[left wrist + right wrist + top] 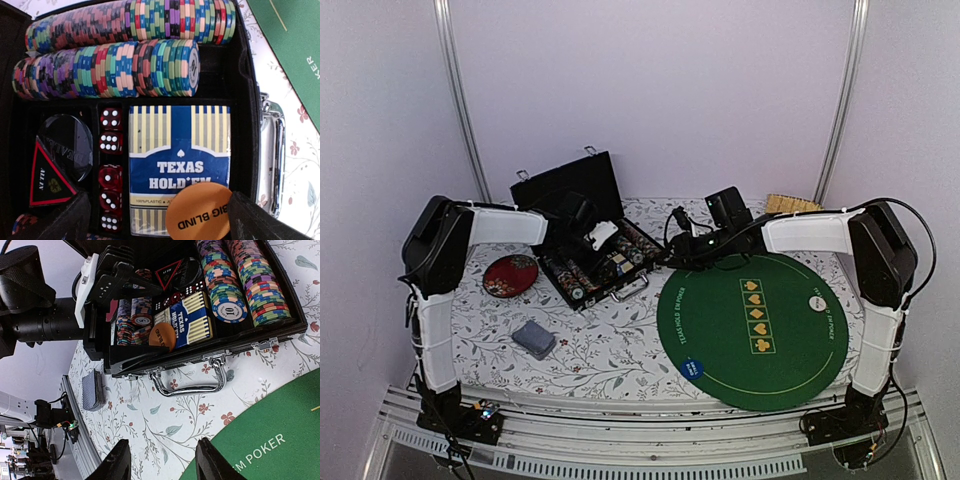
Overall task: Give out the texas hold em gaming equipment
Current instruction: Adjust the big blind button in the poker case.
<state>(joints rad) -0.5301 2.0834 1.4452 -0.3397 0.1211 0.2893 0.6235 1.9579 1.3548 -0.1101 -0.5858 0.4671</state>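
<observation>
Pointing toward the handle (pixel 272 150): two chip rows (pixel 107 70)

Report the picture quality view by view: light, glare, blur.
Top external: soft, even light, faint shadows, but the case contents are too small to read. Left wrist: poker chips and card box sharp; chrome handle glares at the right edge. Right wrist: same handle shines; background lower left blurred.

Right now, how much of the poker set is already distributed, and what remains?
Done: the white disc and blue disc lie on the green mat. In hand: the left pincer stands open over the orange disc in the case. Left: the chips and boxed cards are still inside it.
</observation>
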